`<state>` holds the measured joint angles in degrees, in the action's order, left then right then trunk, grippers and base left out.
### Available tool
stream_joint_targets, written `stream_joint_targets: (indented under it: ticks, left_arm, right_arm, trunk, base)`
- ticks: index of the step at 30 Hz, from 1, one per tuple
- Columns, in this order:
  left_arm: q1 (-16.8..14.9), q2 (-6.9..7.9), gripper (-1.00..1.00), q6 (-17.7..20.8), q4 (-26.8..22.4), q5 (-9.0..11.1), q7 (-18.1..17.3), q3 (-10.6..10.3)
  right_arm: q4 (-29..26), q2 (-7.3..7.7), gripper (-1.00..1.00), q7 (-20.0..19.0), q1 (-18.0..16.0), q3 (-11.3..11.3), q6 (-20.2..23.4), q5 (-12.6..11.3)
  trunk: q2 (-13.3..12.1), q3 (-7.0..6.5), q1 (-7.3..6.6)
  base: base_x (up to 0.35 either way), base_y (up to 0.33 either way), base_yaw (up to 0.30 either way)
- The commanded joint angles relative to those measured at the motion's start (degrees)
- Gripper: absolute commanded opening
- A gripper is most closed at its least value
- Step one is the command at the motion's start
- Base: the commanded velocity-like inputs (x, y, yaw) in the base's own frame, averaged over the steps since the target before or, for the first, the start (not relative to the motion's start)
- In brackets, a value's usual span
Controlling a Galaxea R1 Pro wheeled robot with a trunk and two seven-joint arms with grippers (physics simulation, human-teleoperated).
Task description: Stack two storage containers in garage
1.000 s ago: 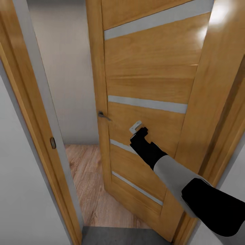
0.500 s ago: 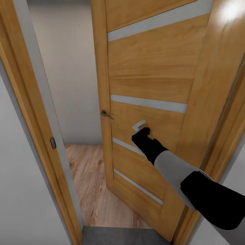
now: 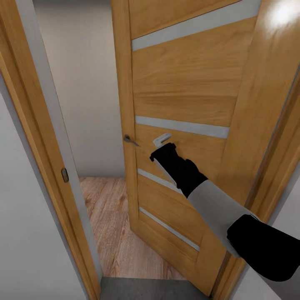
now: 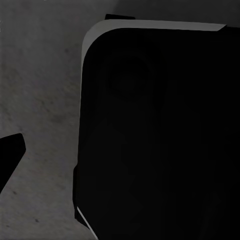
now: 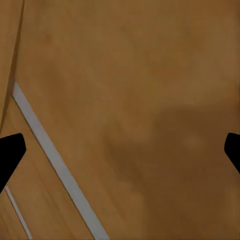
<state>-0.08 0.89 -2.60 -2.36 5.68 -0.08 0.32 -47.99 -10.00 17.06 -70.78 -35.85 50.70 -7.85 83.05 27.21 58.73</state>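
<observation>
Straight ahead of my head camera stands a honey-coloured wooden door [image 3: 183, 91], partly open and angled away, crossed by pale grey inlay strips [image 3: 182, 127]. Its wooden frame [image 3: 39, 125] runs down the near left side, with a small metal strike plate [image 3: 65, 175] set into it. Through the gap I see a plain grey-white wall [image 3: 83, 83] and, below it, light wood plank flooring [image 3: 112, 225] beyond the threshold. At the bottom edge of the head view lies a strip of dark grey concrete, the floor [image 3: 146, 289] on my side.

My right arm [image 3: 216, 208] reaches up from the lower right, grey forearm and black wrist, with the right gripper [image 3: 161, 141] in front of the door face just right of the dark lever handle [image 3: 130, 141]. From the right wrist camera I see the door's wood close up with two grey strips running across it, and the two dark fingertips [image 5: 11, 155] sitting at opposite edges of the picture, so the fingers are spread wide with nothing between them.

From the left wrist camera I see mottled concrete and a large black rounded body of the robot [image 4: 160, 135]. One dark fingertip of the left gripper [image 4: 10, 155] pokes in at the edge; I cannot tell whether that gripper is spread or closed.

Neither storage container is visible from here.
</observation>
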Motion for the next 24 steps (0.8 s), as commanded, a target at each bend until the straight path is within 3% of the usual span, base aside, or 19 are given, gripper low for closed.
stream_joint_targets:
  ticks: [1,24]
  left_arm:
    - [0.0,0.04,1.00,-0.1,0.0,0.5,0.0,-0.1]
    - [0.0,-0.01,1.00,-0.1,0.0,0.6,0.0,-0.1]
  right_arm:
    - [-0.2,0.00,1.00,0.5,-0.1,-0.1,0.3,-0.8]
    - [0.4,0.00,1.00,0.2,0.1,0.0,0.5,-2.9]
  trunk:
    - [0.0,0.06,0.00]
    - [0.0,0.06,0.00]
  base:
    - [0.000,0.000,0.000]
    - [0.000,0.000,0.000]
